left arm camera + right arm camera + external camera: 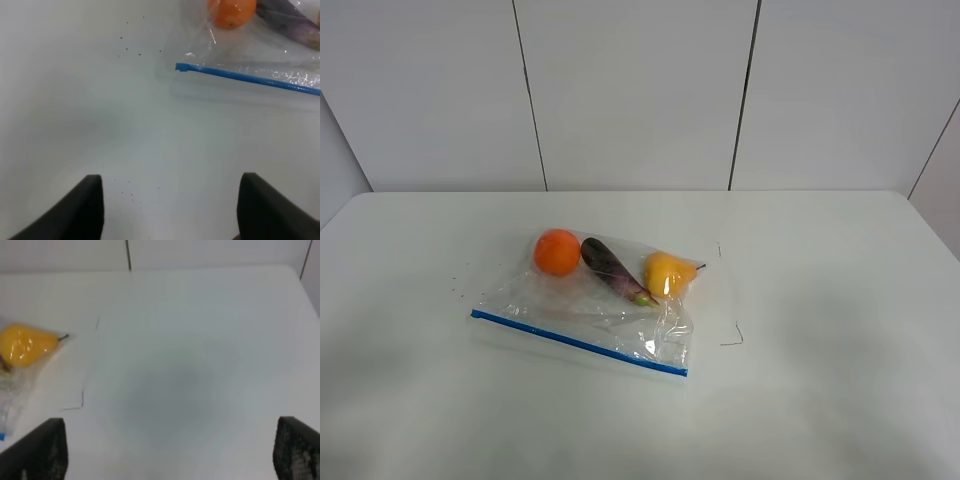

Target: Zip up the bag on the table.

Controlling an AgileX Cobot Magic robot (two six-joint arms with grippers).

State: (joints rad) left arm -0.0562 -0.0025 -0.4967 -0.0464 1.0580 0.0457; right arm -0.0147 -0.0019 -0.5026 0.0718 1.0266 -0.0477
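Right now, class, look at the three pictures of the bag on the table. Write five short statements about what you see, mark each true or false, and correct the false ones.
1. The bag holds three fruits or vegetables. True.
2. The orange lies outside the bag. False: it shows through the clear plastic, inside.
3. The blue zipper strip runs along the bag's edge nearest the camera in the high view. True.
4. The left claw grips the zipper strip. False: it is open and apart from the bag.
5. The pear is green. False: it is yellow.
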